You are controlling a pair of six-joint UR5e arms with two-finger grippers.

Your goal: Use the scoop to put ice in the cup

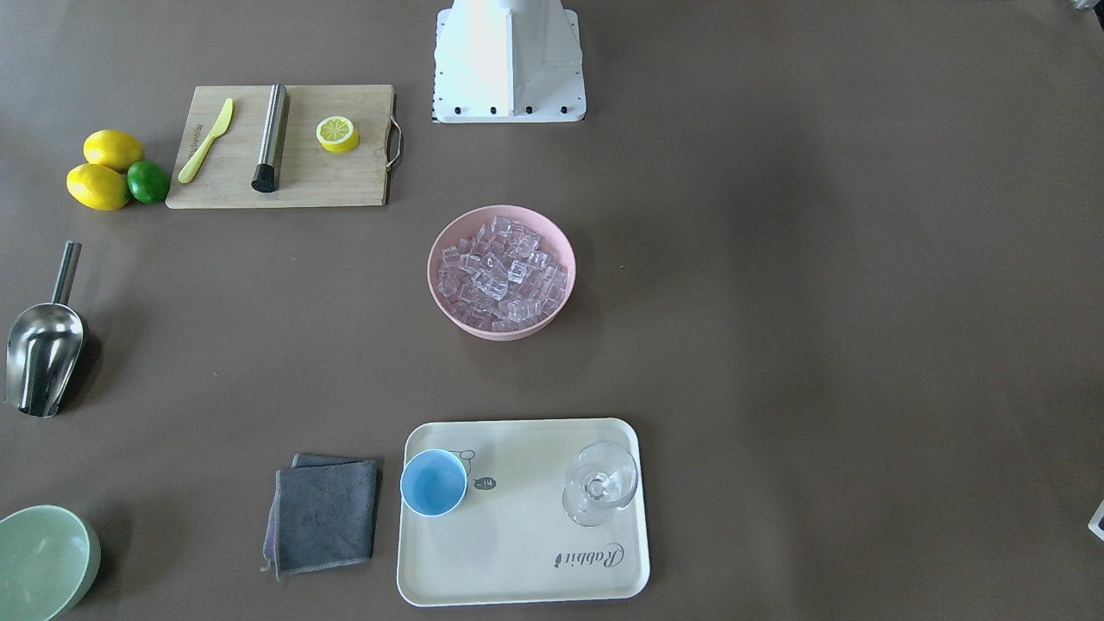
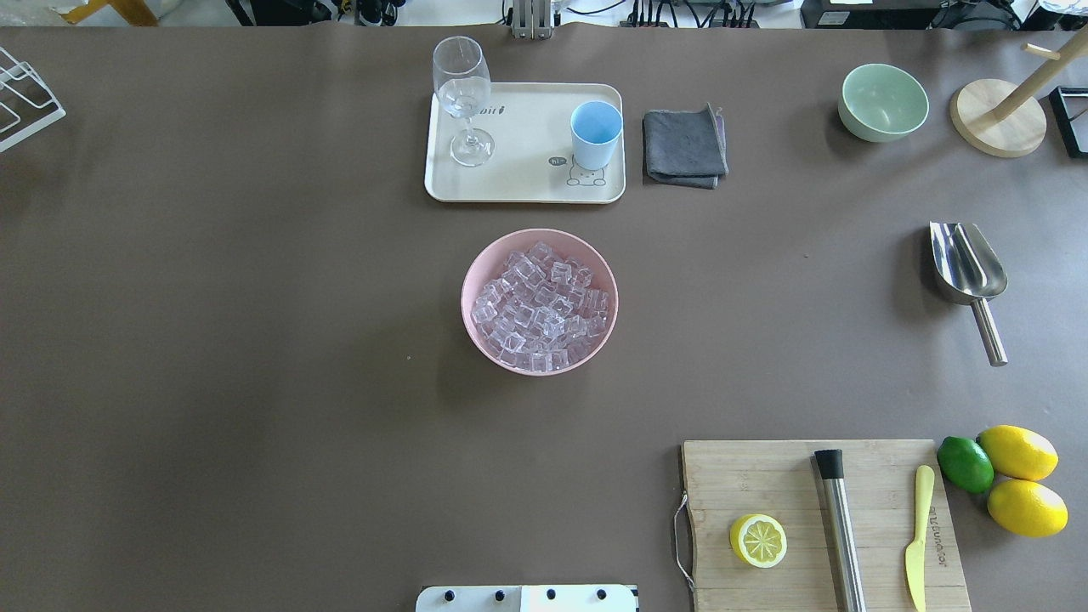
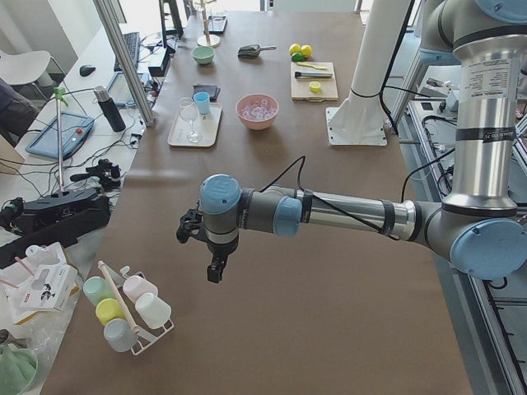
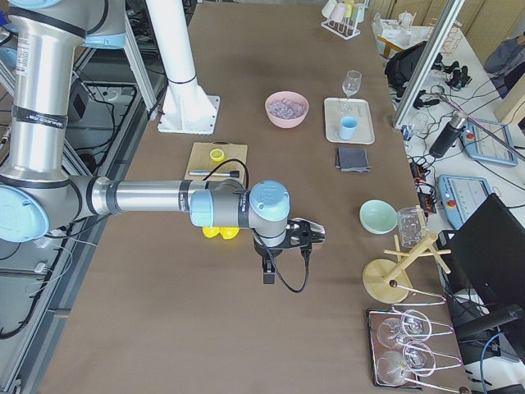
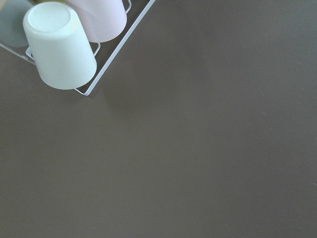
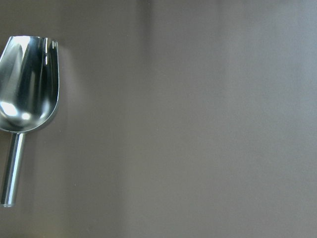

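Observation:
The steel scoop (image 2: pixel 969 272) lies on the brown table at my right, handle toward me; it also shows in the right wrist view (image 6: pixel 27 94), with no fingers in that view. The ice (image 2: pixel 538 308) fills a pink bowl (image 2: pixel 466 297) at mid-table. The light-blue cup (image 2: pixel 596 134) stands empty on a cream tray (image 2: pixel 527 183) beyond the bowl. My right gripper (image 4: pixel 316 234) hovers above the table near the scoop's side. My left gripper (image 3: pixel 188 229) hovers over bare table far to the left. I cannot tell whether either is open or shut.
A stemmed glass (image 2: pixel 463 93) shares the tray. A grey cloth (image 2: pixel 682 146) and a green bowl (image 2: pixel 882 102) lie to its right. A cutting board (image 2: pixel 765 476) holds a lemon half, a steel cylinder (image 2: pixel 840 527) and a knife. A mug rack (image 5: pixel 59 47) stands by the left gripper.

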